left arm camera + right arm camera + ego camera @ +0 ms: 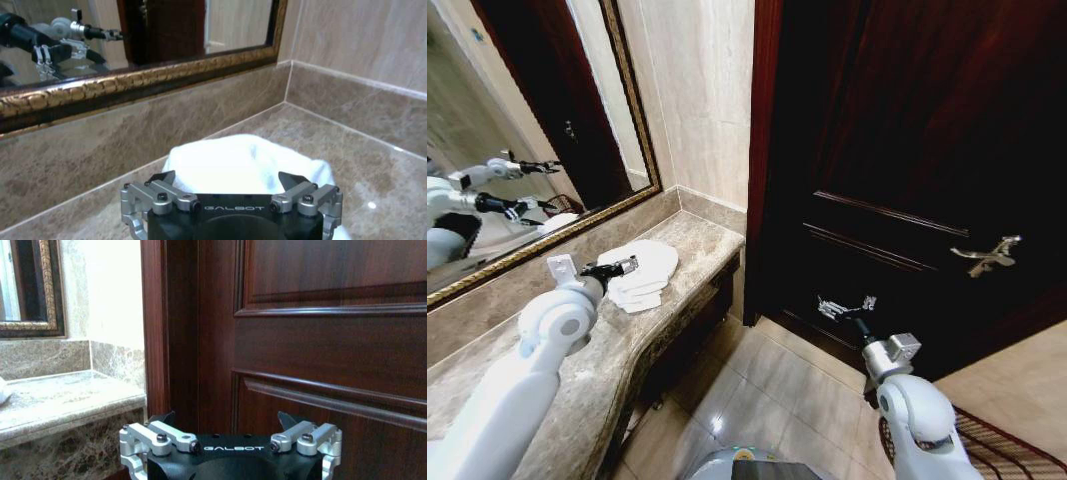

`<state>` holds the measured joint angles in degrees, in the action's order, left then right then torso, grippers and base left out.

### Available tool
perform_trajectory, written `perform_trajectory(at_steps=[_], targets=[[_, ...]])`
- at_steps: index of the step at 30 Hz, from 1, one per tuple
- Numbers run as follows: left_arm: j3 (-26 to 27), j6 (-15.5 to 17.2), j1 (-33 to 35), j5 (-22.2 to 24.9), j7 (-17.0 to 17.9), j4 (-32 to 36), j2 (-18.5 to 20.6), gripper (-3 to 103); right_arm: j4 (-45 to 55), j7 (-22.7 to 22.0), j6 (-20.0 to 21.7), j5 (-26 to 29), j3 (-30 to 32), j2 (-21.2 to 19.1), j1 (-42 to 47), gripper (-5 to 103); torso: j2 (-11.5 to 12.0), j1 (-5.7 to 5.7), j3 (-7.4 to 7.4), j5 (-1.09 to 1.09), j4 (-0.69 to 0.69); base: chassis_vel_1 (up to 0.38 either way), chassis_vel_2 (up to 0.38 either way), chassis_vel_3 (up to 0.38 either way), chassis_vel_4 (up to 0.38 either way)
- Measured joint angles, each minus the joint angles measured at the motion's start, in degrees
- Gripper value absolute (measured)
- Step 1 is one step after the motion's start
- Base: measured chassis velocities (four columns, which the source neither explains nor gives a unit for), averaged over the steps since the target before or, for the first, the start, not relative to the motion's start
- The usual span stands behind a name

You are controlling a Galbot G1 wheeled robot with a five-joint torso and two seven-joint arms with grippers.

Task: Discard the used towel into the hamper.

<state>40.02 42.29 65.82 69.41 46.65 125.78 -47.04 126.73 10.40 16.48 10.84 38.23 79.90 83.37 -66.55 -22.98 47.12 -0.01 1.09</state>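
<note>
Nearest the robot, at the lower right of the head view, the hamper (1007, 445) stands on the floor beside the right arm, well apart from the bench. The right end effector (847, 307) hangs idle over the tiled floor before the dark door (907, 150), fingers spread and empty. Farther out, the left end effector (624, 266) hovers at the near edge of the white towel (642, 270), jaws wide and holding nothing; the towel (240, 162) lies crumpled on the marble bench (697, 245) near its corner. The approach looks to be the step in hand; the next move calls for lowering and closing on the cloth. The wall, mirror frame (133, 82) and bench edge hem the towel in; open floor lies toward the hamper.
</note>
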Motion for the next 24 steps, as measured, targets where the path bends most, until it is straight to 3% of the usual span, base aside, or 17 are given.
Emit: perform_trajectory(at_steps=[11,24], targets=[[-1.3,-0.1,-1.5,3.0,1.2,-2.8,1.3,100,-0.9,0.1,-0.2,-0.2,-0.9,0.4,-0.4,100,0.0,0.00,0.00,0.00,0.01,0.000,0.000,0.000,0.000],[-1.0,-0.1,-0.8,-0.2,-3.1,-3.4,1.1,100,-0.5,0.1,-0.5,-0.3,-1.4,0.4,-0.2,100,-0.1,-0.01,0.03,0.00,-0.01,0.000,0.000,0.000,0.000]])
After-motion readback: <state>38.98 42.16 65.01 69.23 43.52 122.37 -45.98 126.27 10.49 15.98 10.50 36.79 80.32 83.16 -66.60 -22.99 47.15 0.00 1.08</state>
